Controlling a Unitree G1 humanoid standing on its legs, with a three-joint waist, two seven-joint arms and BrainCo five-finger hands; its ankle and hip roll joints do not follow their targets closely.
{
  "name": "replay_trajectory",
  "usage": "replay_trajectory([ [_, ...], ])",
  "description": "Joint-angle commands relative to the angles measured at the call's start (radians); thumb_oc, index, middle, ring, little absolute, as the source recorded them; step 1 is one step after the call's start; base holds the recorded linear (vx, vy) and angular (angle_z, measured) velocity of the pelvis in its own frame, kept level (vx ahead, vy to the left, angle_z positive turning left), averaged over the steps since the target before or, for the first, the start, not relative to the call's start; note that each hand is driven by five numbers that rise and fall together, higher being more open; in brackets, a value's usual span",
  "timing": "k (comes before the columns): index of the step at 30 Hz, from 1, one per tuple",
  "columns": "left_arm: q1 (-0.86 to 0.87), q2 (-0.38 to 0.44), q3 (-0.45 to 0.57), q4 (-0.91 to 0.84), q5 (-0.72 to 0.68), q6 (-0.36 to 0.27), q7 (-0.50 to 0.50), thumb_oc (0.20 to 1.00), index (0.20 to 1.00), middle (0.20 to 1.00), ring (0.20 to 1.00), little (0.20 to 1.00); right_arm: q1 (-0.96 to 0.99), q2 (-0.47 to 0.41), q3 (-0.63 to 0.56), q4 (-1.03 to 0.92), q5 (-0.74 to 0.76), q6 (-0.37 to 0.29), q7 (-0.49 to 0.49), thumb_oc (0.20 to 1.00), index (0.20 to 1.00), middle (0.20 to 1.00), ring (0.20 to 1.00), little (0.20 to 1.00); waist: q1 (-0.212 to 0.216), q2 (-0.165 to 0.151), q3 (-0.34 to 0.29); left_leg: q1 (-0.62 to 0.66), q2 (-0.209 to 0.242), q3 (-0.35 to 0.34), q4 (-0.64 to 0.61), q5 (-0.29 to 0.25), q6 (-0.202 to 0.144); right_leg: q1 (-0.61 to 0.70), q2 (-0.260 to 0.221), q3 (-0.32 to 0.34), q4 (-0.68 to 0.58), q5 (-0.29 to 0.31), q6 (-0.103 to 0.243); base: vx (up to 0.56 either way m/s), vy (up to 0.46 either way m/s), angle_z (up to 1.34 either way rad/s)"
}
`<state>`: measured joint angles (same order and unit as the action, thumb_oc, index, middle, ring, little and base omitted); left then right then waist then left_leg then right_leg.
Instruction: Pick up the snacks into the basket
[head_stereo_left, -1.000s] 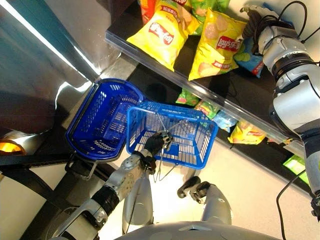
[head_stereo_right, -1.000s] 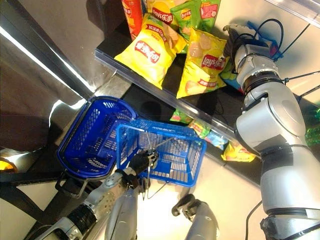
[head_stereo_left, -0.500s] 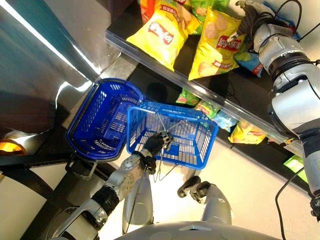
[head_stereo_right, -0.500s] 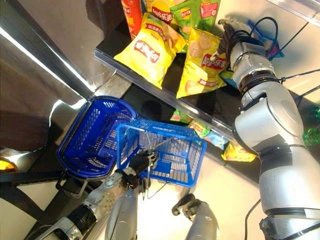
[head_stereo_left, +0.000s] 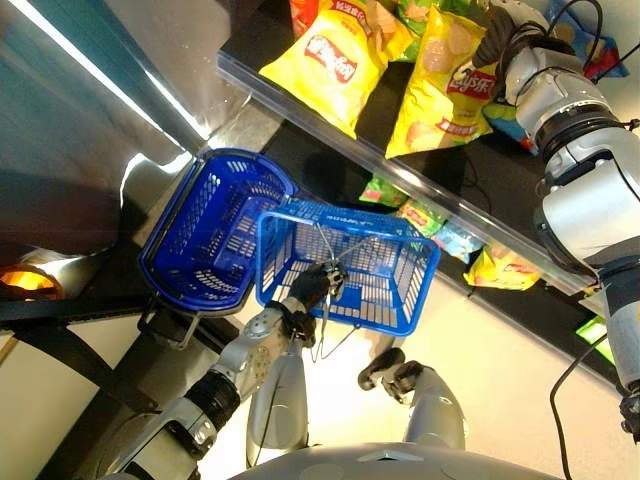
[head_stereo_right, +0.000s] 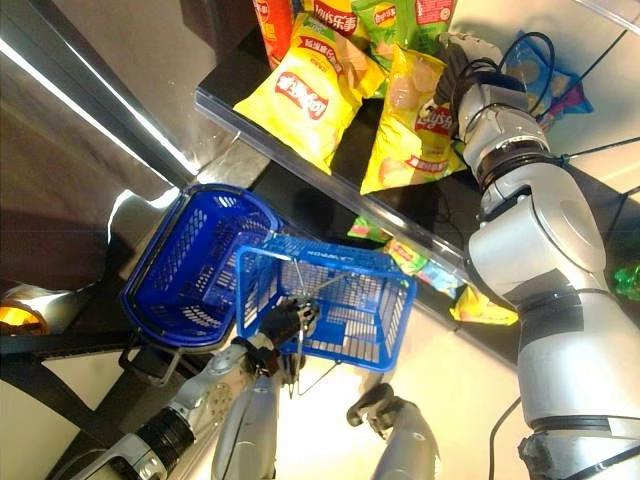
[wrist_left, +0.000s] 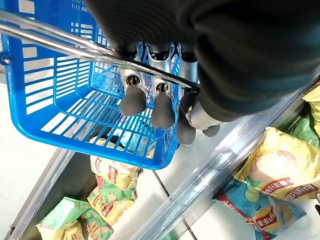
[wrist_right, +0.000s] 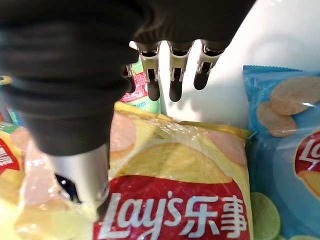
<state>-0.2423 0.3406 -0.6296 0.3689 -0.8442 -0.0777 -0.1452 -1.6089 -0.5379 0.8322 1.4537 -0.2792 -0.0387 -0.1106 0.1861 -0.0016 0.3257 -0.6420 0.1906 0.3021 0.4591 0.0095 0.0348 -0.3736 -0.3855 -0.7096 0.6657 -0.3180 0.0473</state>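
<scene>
Two hands busy: left hand (head_stereo_left: 312, 286) curled round basket handle (wrist_left: 60, 42); right hand (wrist_right: 75, 90) fingers (wrist_right: 172, 75) spread, unclosed, thumb touching yellow chip bag (wrist_right: 175, 200). Slick bag risked slipping, crushing.

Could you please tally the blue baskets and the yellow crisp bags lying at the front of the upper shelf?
Blue baskets: 2, the held basket and the second basket beside it.
Yellow crisp bags: 2, the left bag and the right bag.
Total: 4.
</scene>
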Motion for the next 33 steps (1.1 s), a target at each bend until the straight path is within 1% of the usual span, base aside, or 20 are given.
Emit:
replay_trajectory([
  [1, 0.008, 0.012, -0.072, -0.095, -0.003, -0.03, -0.013, 0.2, 0.2, 0.2, 0.2, 0.2, -0.149, -0.052, 0.043, -0.019, 0.054, -0.02, -0.004, 1.0, 1.0, 1.0, 1.0, 1.0, 0.045, 0.002, 0.017, 0.065, 0.058, -0.027, -0.079, 0.022, -0.117, -0.063, -0.055, 0.04, -0.028, 0.237, 0.147, 0.0, -0.034, 0.03],
  [6, 0.014, 0.026, -0.074, -0.116, -0.006, -0.031, -0.024, 0.2, 0.2, 0.2, 0.2, 0.2, -0.157, -0.087, 0.049, -0.003, 0.078, -0.02, 0.008, 1.0, 1.0, 1.0, 1.0, 1.0, 0.065, 0.015, 0.026, 0.059, 0.048, -0.036, -0.115, 0.05, -0.125, -0.065, -0.054, 0.02, -0.037, 0.235, 0.15, 0.0, -0.043, 0.12],
  [7, 0.02, 0.029, -0.076, -0.122, -0.008, -0.028, -0.03, 0.2, 0.2, 0.2, 0.2, 0.2, -0.16, -0.107, 0.054, 0.004, 0.087, -0.022, 0.016, 1.0, 1.0, 1.0, 1.0, 1.0, 0.075, 0.021, 0.028, 0.054, 0.045, -0.038, -0.134, 0.066, -0.131, -0.069, -0.052, 0.007, -0.039, 0.232, 0.151, 0.01, -0.052, 0.19],
  [10, 0.036, 0.031, -0.072, -0.125, -0.006, -0.024, -0.039, 0.2, 0.2, 0.2, 0.2, 0.2, -0.155, -0.131, 0.061, 0.014, 0.089, -0.023, 0.023, 1.0, 1.0, 1.0, 1.0, 1.0, 0.093, 0.029, 0.029, 0.047, 0.037, -0.05, -0.165, 0.087, -0.135, -0.077, -0.051, -0.01, -0.043, 0.231, 0.154, 0.01, -0.038, 0.23],
  [13, 0.047, 0.029, -0.063, -0.126, -0.006, -0.021, -0.045, 0.2, 0.2, 0.2, 0.2, 0.2, -0.146, -0.146, 0.063, 0.025, 0.091, -0.025, 0.04, 1.0, 1.0, 1.0, 1.0, 1.0, 0.105, 0.035, 0.024, 0.034, 0.029, -0.054, -0.178, 0.096, -0.133, -0.092, -0.054, -0.017, -0.041, 0.23, 0.155, -0.01, 0.084, 0.13],
  [14, 0.039, 0.027, -0.053, -0.113, 0.012, -0.049, -0.026, 0.2, 0.2, 0.2, 0.2, 0.2, -0.159, -0.073, 0.106, 0.012, 0.091, -0.02, 0.031, 1.0, 1.0, 1.0, 1.0, 1.0, 0.155, 0.039, 0.023, 0.03, -0.099, -0.246, -0.178, 0.082, -0.097, -0.117, -0.019, 0.061, -0.058, 0.232, 0.146, -0.09, 0.451, 0.02],
  [15, 0.042, 0.036, -0.032, -0.104, 0.003, -0.053, -0.028, 0.2, 0.2, 0.2, 0.2, 0.2, -0.182, -0.057, 0.115, 0.008, 0.087, -0.017, 0.046, 1.0, 1.0, 1.0, 1.0, 1.0, 0.158, 0.039, 0.028, 0.017, -0.09, -0.248, -0.188, 0.071, -0.096, -0.143, -0.028, 0.099, -0.045, 0.236, 0.144, -0.09, 0.463, -0.41],
  [16, 0.042, 0.036, -0.029, -0.104, 0.002, -0.053, -0.029, 0.2, 0.2, 0.2, 0.2, 0.2, -0.185, -0.055, 0.116, 0.01, 0.087, -0.017, 0.047, 1.0, 1.0, 1.0, 1.0, 1.0, 0.161, 0.034, 0.028, 0.015, -0.09, -0.241, -0.187, 0.07, -0.095, -0.152, -0.03, 0.108, -0.04, 0.236, 0.145, -0.05, 0.03, -1.44],
  [17, 0.055, 0.028, -0.032, -0.106, -0.001, -0.048, -0.039, 0.2, 0.2, 0.2, 0.2, 0.2, -0.165, -0.073, 0.09, -0.001, 0.074, -0.03, 0.057, 1.0, 1.0, 1.0, 1.0, 1.0, 0.172, 0.026, 0.025, -0.004, -0.125, -0.273, -0.195, 0.07, -0.099, -0.155, -0.022, 0.11, -0.036, 0.231, 0.142, 0.01, -0.132, -1.69],
  [19, 0.061, 0.026, -0.039, -0.104, -0.006, -0.043, -0.044, 0.2, 0.2, 0.2, 0.2, 0.2, -0.155, -0.095, 0.075, 0.004, 0.084, -0.028, 0.059, 1.0, 1.0, 1.0, 1.0, 1.0, 0.168, 0.036, 0.029, -0.009, -0.142, -0.296, -0.181, 0.07, -0.098, -0.156, -0.032, 0.097, -0.008, 0.215, 0.141, 0.01, -0.085, -0.41],
  [20, 0.059, 0.028, -0.042, -0.104, -0.005, -0.045, -0.044, 0.2, 0.2, 0.2, 0.2, 0.2, -0.154, -0.104, 0.071, 0.009, 0.084, -0.028, 0.059, 0.903, 0.903, 0.903, 0.903, 0.903, 0.166, 0.04, 0.03, -0.009, -0.152, -0.305, -0.176, 0.07, -0.097, -0.152, -0.036, 0.095, -0.001, 0.21, 0.141, -0.01, 0.008, 0.72],
  [21, 0.056, 0.026, -0.044, -0.104, -0.007, -0.044, -0.043, 0.2, 0.2, 0.2, 0.2, 0.2, -0.151, -0.109, 0.069, 0.011, 0.085, -0.026, 0.057, 0.689, 0.689, 0.689, 0.689, 0.689, 0.165, 0.041, 0.029, -0.01, -0.157, -0.307, -0.17, 0.069, -0.096, -0.152, -0.039, 0.096, 0.003, 0.208, 0.141, -0.02, 0.027, 0.73],
  [22, 0.05, 0.026, -0.046, -0.104, -0.007, -0.044, -0.041, 0.2, 0.2, 0.2, 0.2, 0.2, -0.15, -0.111, 0.067, 0.013, 0.086, -0.024, 0.056, 0.454, 0.454, 0.454, 0.454, 0.454, 0.163, 0.04, 0.028, -0.009, -0.159, -0.309, -0.17, 0.066, -0.092, -0.152, -0.042, 0.1, 0.005, 0.208, 0.141, -0.02, 0.041, 0.37],
  [23, 0.045, 0.026, -0.048, -0.102, -0.006, -0.047, -0.038, 0.2, 0.2, 0.2, 0.2, 0.2, -0.15, -0.113, 0.066, 0.015, 0.084, -0.022, 0.053, 0.2, 0.2, 0.2, 0.2, 0.2, 0.162, 0.04, 0.026, -0.006, -0.16, -0.307, -0.171, 0.064, -0.089, -0.152, -0.045, 0.104, 0.006, 0.208, 0.141, -0.03, 0.039, 0.29],
  [28, 0.03, 0.025, -0.053, -0.097, -0.005, -0.051, -0.035, 0.2, 0.2, 0.2, 0.2, 0.2, -0.152, -0.122, 0.069, 0.014, 0.081, -0.019, 0.039, 0.2, 0.2, 0.2, 0.2, 0.2, 0.157, 0.032, 0.022, -0.011, -0.159, -0.291, -0.153, 0.059, -0.079, -0.148, -0.054, 0.108, 0.013, 0.207, 0.138, -0.04, 0.028, 0.03],
  [29, 0.027, 0.028, -0.053, -0.1, -0.006, -0.052, -0.034, 0.2, 0.2, 0.2, 0.2, 0.2, -0.155, -0.125, 0.07, 0.015, 0.079, -0.017, 0.033, 0.2, 0.2, 0.2, 0.2, 0.2, 0.153, 0.026, 0.019, -0.013, -0.155, -0.282, -0.146, 0.056, -0.073, -0.146, -0.055, 0.113, 0.013, 0.209, 0.137, -0.04, 0.038, -0.06],
  [33, 0.028, 0.033, -0.048, -0.094, -0.009, -0.054, -0.037, 0.2, 0.2, 0.2, 0.2, 0.2, -0.161, -0.122, 0.069, 0.006, 0.072, -0.017, 0.023, 0.2, 0.2, 0.2, 0.2, 0.2, 0.143, 0.02, 0.013, -0.009, -0.142, -0.258, -0.125, 0.043, -0.06, -0.154, -0.06, 0.127, 0.025, 0.208, 0.134, -0.06, 0.053, -0.16],
])
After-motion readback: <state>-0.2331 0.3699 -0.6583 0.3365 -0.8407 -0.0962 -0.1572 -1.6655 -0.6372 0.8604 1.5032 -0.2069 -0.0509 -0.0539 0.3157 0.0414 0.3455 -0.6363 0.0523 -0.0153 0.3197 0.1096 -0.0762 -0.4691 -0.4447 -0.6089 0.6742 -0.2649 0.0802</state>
